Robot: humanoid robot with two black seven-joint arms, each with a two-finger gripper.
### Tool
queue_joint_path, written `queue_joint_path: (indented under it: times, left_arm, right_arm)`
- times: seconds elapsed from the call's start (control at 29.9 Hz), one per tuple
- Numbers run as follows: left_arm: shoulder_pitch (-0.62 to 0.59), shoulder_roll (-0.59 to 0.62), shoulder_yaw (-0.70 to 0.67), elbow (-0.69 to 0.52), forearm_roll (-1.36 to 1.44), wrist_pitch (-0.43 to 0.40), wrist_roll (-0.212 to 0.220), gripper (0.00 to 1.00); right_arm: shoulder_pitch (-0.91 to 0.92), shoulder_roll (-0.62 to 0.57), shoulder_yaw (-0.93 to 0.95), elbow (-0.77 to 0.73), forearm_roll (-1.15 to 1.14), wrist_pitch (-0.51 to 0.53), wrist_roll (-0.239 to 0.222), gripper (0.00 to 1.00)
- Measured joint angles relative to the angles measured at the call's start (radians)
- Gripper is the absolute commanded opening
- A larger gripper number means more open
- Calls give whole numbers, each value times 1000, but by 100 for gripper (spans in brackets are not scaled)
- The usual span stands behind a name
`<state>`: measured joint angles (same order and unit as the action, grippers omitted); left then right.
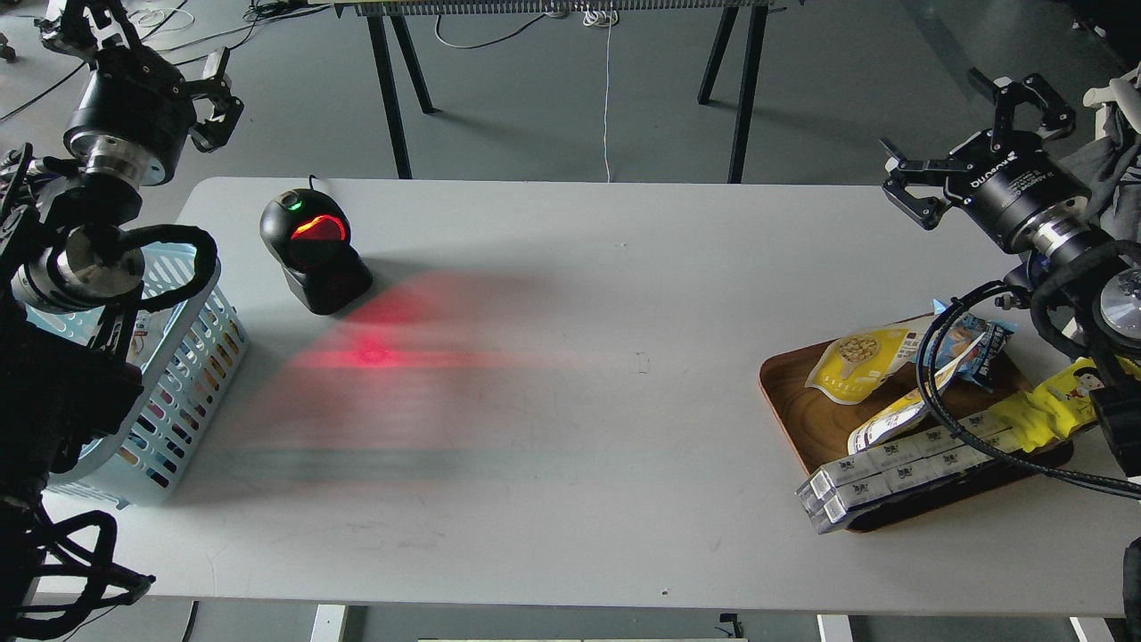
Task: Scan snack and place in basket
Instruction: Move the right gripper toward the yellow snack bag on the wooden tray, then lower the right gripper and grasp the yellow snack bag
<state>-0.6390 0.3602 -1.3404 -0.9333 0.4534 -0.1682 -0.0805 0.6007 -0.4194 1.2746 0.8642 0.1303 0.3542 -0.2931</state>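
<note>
- The snack (860, 363), a yellow and white stand-up pouch with a round picture of beige nuts, lies flat at the far left end of the brown wooden tray (784, 392) on the right of the table (570, 446), beside a second, similar pouch (896, 412) and a small blue packet (976, 343).
- It looks light and soft, a thin film bag with loose contents; the film is likely slippery and would crumple under a hard squeeze.
- The best hold is probably the flat sealed edge or a corner, pinched across its thin side, so the printed face stays free for the barcode scanner (312, 250).
- The right gripper (967, 134) hangs above and behind the tray, fingers spread wide, holding and touching nothing, well apart from the pouch.
- The left gripper (214, 98) hovers beyond the light blue basket (192, 357), fingers parted and empty.
- The scanner stands near the basket, throwing red light on the tabletop.
</note>
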Motion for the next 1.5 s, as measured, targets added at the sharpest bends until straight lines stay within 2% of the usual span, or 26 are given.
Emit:
queue_joint_path:
  times: [0.23, 0.47, 0.73, 1.0, 1.14, 1.27, 1.37, 1.5]
  left_arm:
    - [-3, 4, 0, -12, -12, -4, 2, 100]
    - [-3, 8, 0, -15, -12, 1, -2, 100]
    - [6, 5, 1, -15, -12, 2, -5, 100]
    - [10, 3, 0, -13, -12, 3, -5, 100]
    - [12, 2, 1, -13, -12, 2, -5, 100]
    - [13, 2, 1, -13, -12, 2, -5, 100]
    - [13, 0, 1, -13, -12, 2, -6, 100]
    - [13, -4, 3, -13, -12, 2, -6, 100]
  right_arm:
    - [102, -8, -83, -103, -10, 9, -8, 99]
    - [282, -144, -401, -83, -15, 8, -37, 99]
    - [603, -382, -855, 97, -1, -56, -60, 97]
    - [1011, -579, -1386, 446, -3, -138, -174, 94]
    - [1248, -616, -1688, 638, 16, -240, -194, 94]
    - [1397, -609, -1915, 777, 112, -387, -196, 94]
    - [1433, -583, -1995, 816, 156, -486, -196, 94]
    - [1420, -533, -2015, 823, 196, -565, -196, 94]
